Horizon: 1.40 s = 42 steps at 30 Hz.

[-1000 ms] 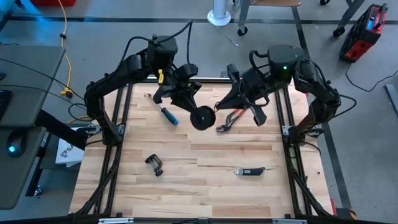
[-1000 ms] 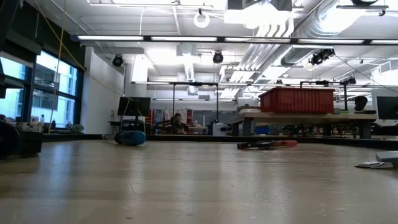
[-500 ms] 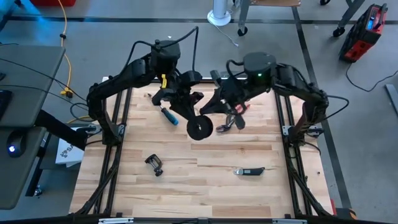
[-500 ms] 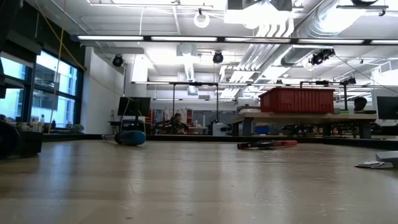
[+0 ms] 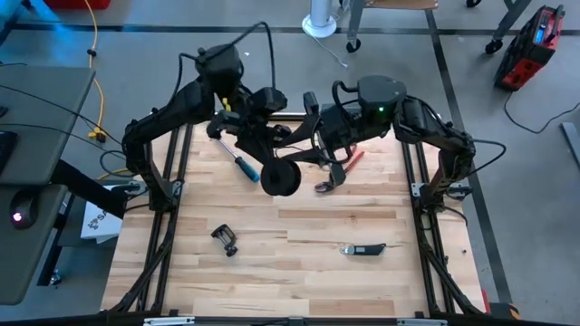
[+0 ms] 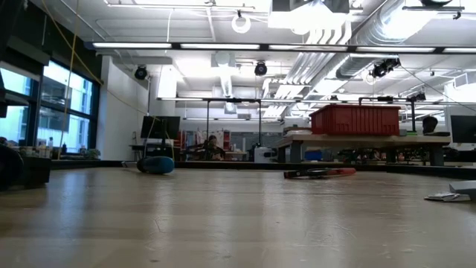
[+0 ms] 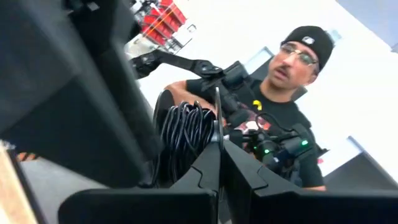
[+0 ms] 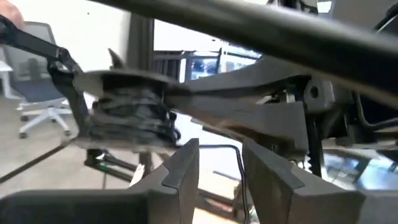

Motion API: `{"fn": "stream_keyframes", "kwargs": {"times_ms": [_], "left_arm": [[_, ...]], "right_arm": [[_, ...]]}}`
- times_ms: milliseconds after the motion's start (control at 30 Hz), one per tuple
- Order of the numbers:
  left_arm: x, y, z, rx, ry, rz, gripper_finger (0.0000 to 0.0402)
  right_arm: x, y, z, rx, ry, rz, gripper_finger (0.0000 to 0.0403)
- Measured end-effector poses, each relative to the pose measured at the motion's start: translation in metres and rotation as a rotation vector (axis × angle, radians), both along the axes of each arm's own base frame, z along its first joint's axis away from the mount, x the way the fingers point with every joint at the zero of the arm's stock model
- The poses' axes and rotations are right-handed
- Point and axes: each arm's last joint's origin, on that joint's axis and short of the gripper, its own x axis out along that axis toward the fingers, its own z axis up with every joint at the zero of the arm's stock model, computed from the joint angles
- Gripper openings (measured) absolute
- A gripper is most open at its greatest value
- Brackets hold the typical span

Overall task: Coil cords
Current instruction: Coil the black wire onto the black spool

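Black cord already fills much of the reel (image 5: 281, 177), held above the counter (image 5: 299, 244) by the clenched left gripper (image 5: 268, 156), while the right gripper (image 5: 313, 152) hovers released beside it.

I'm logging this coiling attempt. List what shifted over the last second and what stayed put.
The black reel, held up by the shut left gripper, moved toward the table's left. The right gripper swung in from the right toward the reel and its fingers have parted, with the black cord between them. The red pliers, blue screwdriver, clamp and the small dark tool stayed put.

Cord (image 5: 304, 156) too thin to trace
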Motion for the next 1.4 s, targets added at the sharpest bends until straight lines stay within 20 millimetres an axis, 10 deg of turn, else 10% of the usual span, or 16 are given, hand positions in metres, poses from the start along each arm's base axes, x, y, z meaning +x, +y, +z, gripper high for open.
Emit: {"fn": "stream_keyframes", "kwargs": {"times_ms": [767,1400], "left_arm": [[-0.023,-0.001,0.049,-0.065,-0.314,0.128,0.0001],[-0.035,0.014,0.061,-0.135,-0.382,0.208,0.0001]], "right_arm": [[0.010,0.001,0.006,-0.036,-0.126,-0.055,0.0122],[-0.043,-0.020,0.050,0.033,-0.321,-0.261,0.0122]]}}
